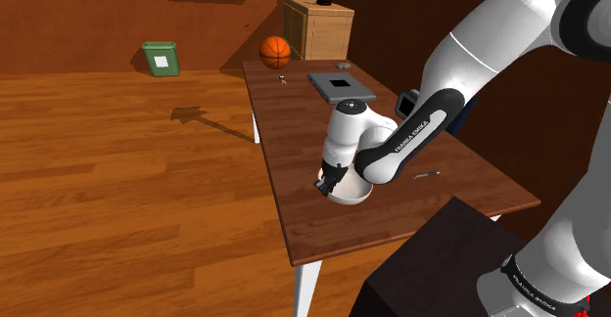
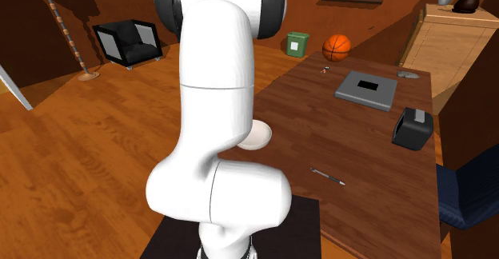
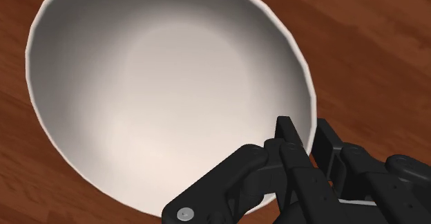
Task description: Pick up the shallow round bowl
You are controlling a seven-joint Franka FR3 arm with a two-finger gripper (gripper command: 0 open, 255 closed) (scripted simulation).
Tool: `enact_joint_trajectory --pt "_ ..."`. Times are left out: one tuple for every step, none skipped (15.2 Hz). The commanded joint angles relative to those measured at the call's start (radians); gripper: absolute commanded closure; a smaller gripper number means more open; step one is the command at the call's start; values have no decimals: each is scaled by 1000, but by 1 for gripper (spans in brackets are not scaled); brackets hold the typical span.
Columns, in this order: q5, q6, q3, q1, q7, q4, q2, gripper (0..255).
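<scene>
Gripping rim of shallow round white bowl [image 3: 159, 98] in nearly closed black tool [image 3: 304, 130]; next, lifting straight up off brown wooden counter [image 3: 366, 43].

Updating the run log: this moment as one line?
white bowl: on table | end effector: shut on its rim | phase: grasp, lift pending

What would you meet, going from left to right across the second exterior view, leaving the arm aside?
black armchair → white bowl → green bin → basketball → black box
</scene>
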Motion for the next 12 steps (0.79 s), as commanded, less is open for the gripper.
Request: enact_joint_trajectory --pt "0 0 0 0 0 -1 1 255" --pt "0 0 0 -1 0 -1 0 255" --pt "1 -1 0 -1 -1 1 2 255" --pt "12 -12 7 -6 -11 -1 -12 255" --pt "23 -23 14 -11 -20 -4 -25 255" --pt "34 -33 21 -16 -30 -6 -39 255" --pt "45 -44 28 -21 -39 -7 -52 255" --pt "56 -55 34 -25 -49 -9 -65 255" --pt "68 -66 40 -29 -58 -10 -78 255" --pt "79 -78 45 -32 -68 -11 -91 255" --pt "90 -89 51 -35 -77 -12 -104 255" --pt "101 -100 56 -38 -86 -12 -117 255"
